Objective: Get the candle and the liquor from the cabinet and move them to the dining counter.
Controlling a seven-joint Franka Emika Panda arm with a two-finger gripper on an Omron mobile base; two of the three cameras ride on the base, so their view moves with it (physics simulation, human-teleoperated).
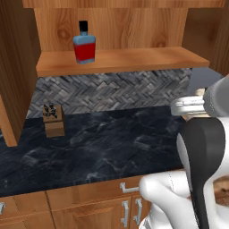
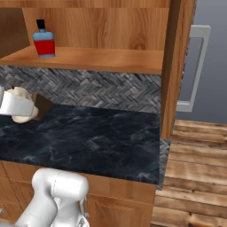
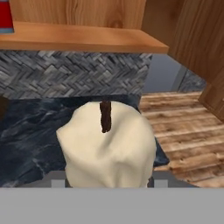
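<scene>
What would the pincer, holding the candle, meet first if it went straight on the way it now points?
Probably the herringbone tiles below the shelf, past the black counter. The candle hides part of the line and depth is unclear, so that is a guess.

Even, flat rendered light — bright, with no glare and no clear source. I see only a soft shadow under the cabinet shelf (image 1: 120,60) on the tiling. Textures look coarse and blocky; the candle (image 3: 107,146), close to my hand camera, appears soft-edged — slightly blurred.
</scene>
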